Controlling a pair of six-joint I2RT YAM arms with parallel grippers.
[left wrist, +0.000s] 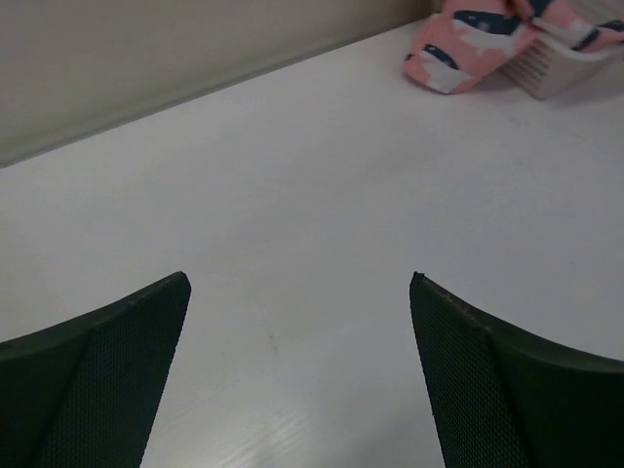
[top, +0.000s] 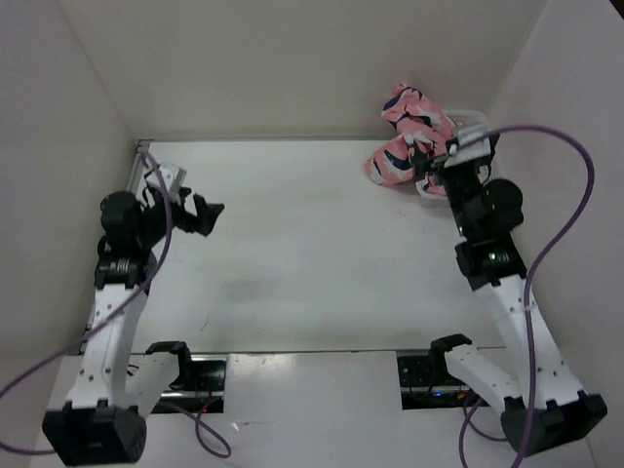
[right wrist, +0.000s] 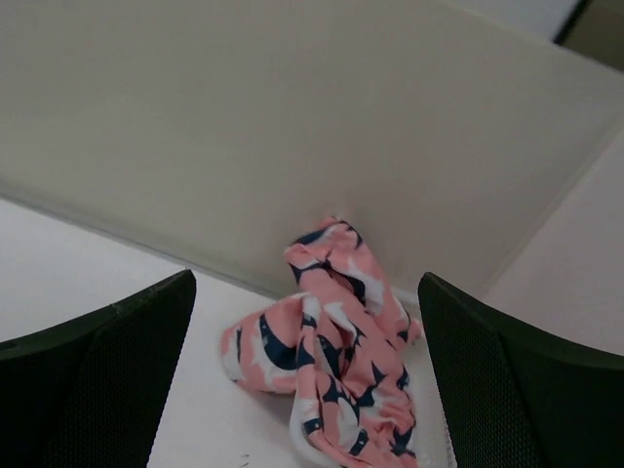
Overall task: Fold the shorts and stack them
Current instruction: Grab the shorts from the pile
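The soft salmon-pink fabric shorts (top: pixel 408 136), printed all over with navy-blue and white bird-like shapes, lie bunched in a loose heap at about 1 o'clock on the flat white table (top: pixel 292 244), in the far right corner. Part of the heap sits in a white mesh-walled basket (left wrist: pixel 548 73). The rest spills over its rim onto the table on the 9 o'clock side. From the right wrist, the shorts (right wrist: pixel 336 341) rise in a crumpled peak in front of the pale back wall (right wrist: pixel 292 127).

The right gripper (top: pixel 434 161) reaches toward 12 o'clock and is held high above the table. Its two dark textured fingers (right wrist: pixel 107 380) stand wide apart with no cloth between them, and the heap shows beyond the gap. Neither fingertip touches the fabric.

The left gripper (top: pixel 210 216) sits at about 9 o'clock, well apart from the shorts and pointing toward 3 o'clock. Its jaws are spread wide over bare tabletop in its own wrist view (left wrist: pixel 300 281), where the shorts (left wrist: pixel 473 39) and basket appear far off at 1 o'clock.

Rows of small dark marks on the basket's wall are too blurred to tell whether they are holes or print. A small green light (top: pixel 494 258) glows on the right arm. Purple cables (top: pixel 575 195) loop from both arms.
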